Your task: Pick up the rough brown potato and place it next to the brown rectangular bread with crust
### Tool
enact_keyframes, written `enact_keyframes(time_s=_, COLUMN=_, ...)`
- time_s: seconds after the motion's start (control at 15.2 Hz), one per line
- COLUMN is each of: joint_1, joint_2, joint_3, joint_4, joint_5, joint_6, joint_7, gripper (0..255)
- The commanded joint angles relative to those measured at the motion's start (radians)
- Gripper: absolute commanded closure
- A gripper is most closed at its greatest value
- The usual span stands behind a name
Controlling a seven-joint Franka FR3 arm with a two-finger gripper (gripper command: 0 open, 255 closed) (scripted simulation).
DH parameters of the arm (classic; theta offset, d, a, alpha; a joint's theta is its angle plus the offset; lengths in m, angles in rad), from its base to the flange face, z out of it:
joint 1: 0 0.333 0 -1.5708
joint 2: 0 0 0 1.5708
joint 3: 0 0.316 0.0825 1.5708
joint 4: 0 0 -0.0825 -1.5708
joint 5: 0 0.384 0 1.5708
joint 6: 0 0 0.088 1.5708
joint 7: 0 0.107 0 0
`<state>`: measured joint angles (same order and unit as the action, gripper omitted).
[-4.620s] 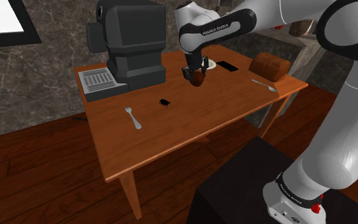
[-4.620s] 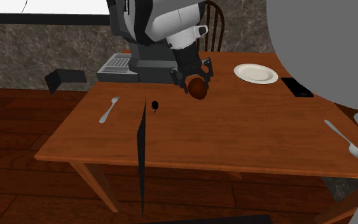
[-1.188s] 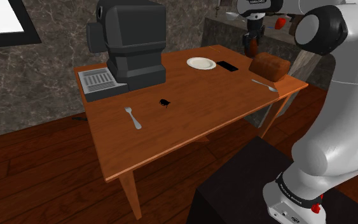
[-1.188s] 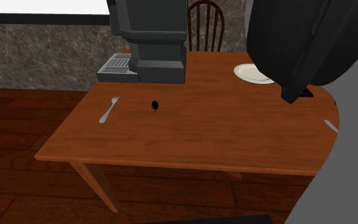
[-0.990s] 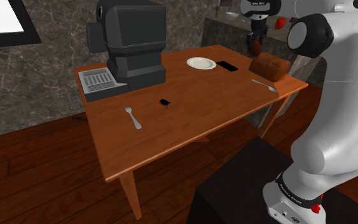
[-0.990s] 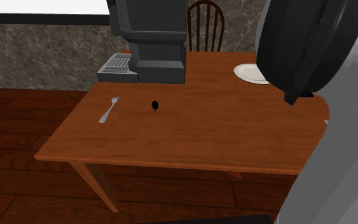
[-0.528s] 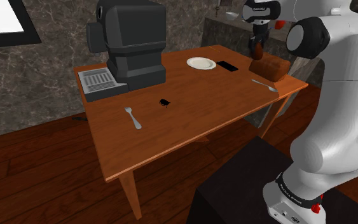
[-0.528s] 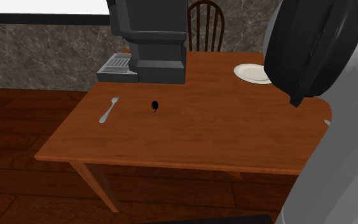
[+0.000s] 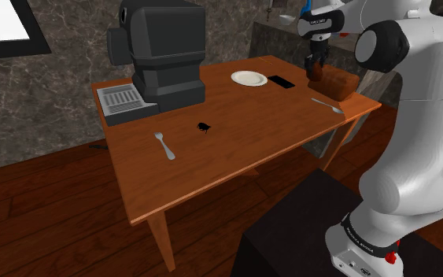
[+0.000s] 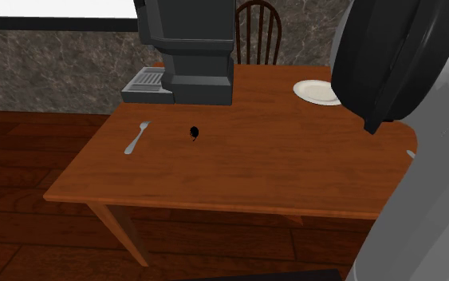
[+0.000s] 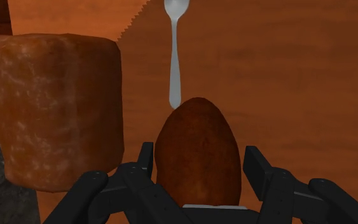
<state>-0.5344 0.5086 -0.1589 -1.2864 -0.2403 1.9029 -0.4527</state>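
Over wooden table [image 9: 235, 153], jaws clasp brown potato [image 11: 198, 153] beside bread loaf [image 11: 56, 108]; white plate [image 9: 249, 78] apart.

Coffee machine [image 9: 163, 55]: we see it at the back of the table [image 9: 235, 134], fork [image 9: 164, 145] before it.
Plate [image 9: 249, 78]: left of the bread [image 9: 339, 81] in the shoulder view, spoon [image 9: 327, 105] before the bread.
Potato [image 11: 198, 153]: in the gripper [image 11: 199, 156], beside the bread.

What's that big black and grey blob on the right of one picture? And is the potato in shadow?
Second exterior view: the blob is the robot's arm, very near the camera, hiding that side of the table and part of the plate. Wrist view: the potato, clasped in the gripper beside the bread, is plainly lit, not in shadow.
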Motion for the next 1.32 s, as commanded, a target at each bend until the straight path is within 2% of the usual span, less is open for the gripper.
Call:
enact_keyframes(time_s=0.0, joint_1=0.001, joint_2=-0.003, joint_3=0.0, joint_4=-0.032, joint_5=-0.003, joint_6=0.029, joint_7=0.008, gripper=255)
enact_keyframes(time_s=1.25, joint_1=0.001, joint_2=0.055, joint_3=-0.003, joint_4=-0.196, joint_5=-0.021, joint_6=0.243, joint_7=0.069, gripper=255)
